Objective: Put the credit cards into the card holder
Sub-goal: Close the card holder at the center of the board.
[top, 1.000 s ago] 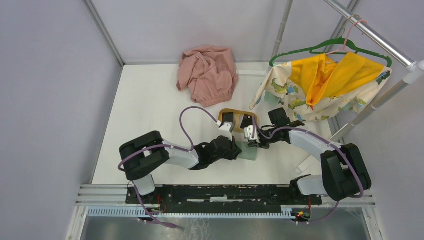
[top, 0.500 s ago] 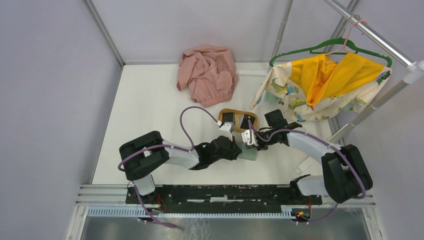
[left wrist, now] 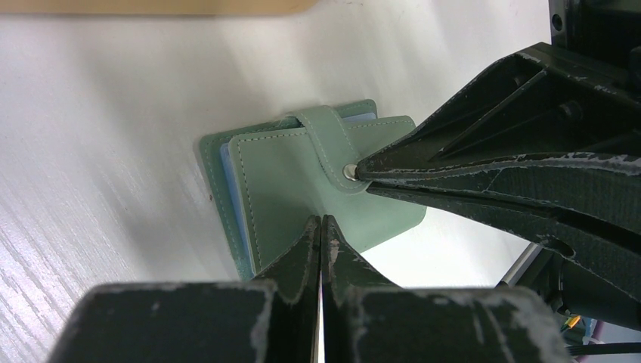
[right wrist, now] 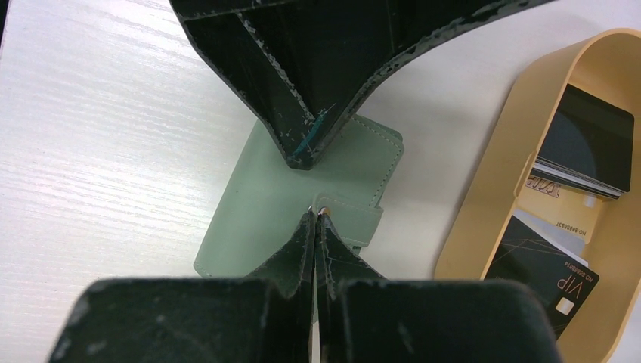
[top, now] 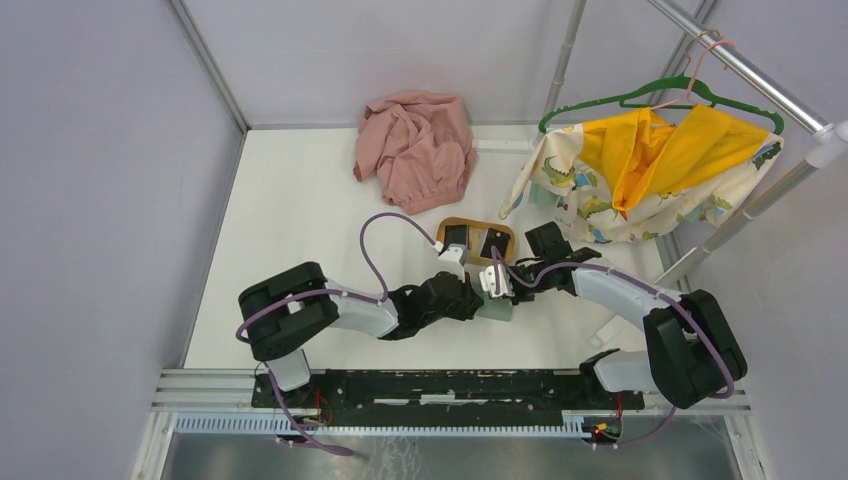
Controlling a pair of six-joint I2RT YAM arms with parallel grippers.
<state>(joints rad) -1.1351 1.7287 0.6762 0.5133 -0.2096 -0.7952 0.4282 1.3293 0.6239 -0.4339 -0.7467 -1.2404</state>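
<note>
The card holder (top: 499, 309) lies closed on the white table, grey-green with its strap snapped; it also shows in the left wrist view (left wrist: 287, 174) and the right wrist view (right wrist: 249, 212). My left gripper (left wrist: 321, 220) is shut, its tips resting on the holder's cover. My right gripper (right wrist: 316, 214) is shut, its tips at the strap's metal snap (left wrist: 349, 172). The two grippers meet tip to tip over the holder (top: 488, 295). Black credit cards (right wrist: 588, 136) and a black VIP card (right wrist: 540, 265) lie in the tan wooden tray (right wrist: 484, 174), beside the holder.
The oval tray (top: 476, 221) sits just behind the holder. A crumpled pink cloth (top: 415, 145) lies at the back of the table. A yellow and patterned garment (top: 650, 165) hangs on a green hanger from a rack at the right.
My right gripper has barely moved, at the holder's strap. My left arm and the holder have stayed put.
</note>
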